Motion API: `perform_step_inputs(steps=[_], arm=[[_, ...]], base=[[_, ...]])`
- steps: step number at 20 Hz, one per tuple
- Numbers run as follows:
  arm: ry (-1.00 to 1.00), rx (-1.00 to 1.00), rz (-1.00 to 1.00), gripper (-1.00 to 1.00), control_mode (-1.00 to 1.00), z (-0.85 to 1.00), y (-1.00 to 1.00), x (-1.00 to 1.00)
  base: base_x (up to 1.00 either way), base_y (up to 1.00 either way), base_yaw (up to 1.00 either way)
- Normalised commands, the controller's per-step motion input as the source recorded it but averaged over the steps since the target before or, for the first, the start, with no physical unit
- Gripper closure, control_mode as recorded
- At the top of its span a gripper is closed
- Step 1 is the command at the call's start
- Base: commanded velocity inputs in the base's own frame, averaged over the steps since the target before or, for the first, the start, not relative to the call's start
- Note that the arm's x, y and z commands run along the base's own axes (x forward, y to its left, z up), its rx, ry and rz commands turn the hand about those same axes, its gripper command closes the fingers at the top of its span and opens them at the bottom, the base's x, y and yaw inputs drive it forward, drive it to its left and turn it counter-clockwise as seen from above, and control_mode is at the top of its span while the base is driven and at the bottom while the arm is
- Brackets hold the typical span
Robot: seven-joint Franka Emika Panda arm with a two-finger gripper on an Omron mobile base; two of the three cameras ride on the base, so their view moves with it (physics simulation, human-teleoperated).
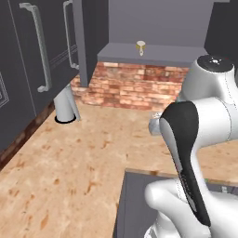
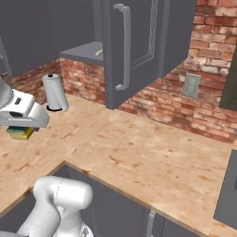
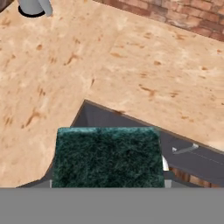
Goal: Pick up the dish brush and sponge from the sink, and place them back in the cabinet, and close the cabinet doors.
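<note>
My gripper (image 2: 21, 126) hangs over the counter at the left of the right base view, shut on the sponge (image 2: 19, 133), whose yellow underside shows below the hand. In the hand view the sponge's dark green top (image 3: 107, 157) sits between the fingers and hides them. The dish brush (image 1: 140, 47) stands on the grey shelf of the open cabinet (image 1: 153, 53) at the back. One cabinet door (image 2: 134, 51) swings out wide, its long silver handle (image 2: 122, 46) facing me. The sink is out of view.
A paper towel roll (image 1: 65, 104) stands on the speckled beige counter (image 1: 69, 158) near the brick back wall (image 1: 135, 83). Dark base cabinet fronts (image 2: 115, 203) drop below the counter's inner corner. Tall dark doors with bar handles (image 1: 39, 46) line the left.
</note>
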Motion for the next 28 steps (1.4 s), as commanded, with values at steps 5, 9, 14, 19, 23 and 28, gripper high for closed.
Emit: perform_step_inputs(steps=[5,9,14,19,23,28], arm=[[-0.01,-0.02,-0.14,1.0,-1.0,0.25,0.06,0.58],[0.0,0.0,-0.11,1.0,-1.0,0.35,0.0,0.58],[0.0,0.0,-0.09,1.0,-1.0,0.33,0.0,0.49],[0.0,0.0,-0.04,1.0,-1.0,0.2,-0.13,0.4],[0.0,0.0,-0.03,1.0,-1.0,0.14,-0.15,0.38],[0.0,0.0,0.0,1.0,-1.0,0.08,-0.23,0.29]], base=[[0.0,0.0,0.0],[0.0,0.0,0.0],[0.0,0.0,0.0],[0.0,0.0,0.0],[0.0,0.0,0.0],[0.0,0.0,0.0]])
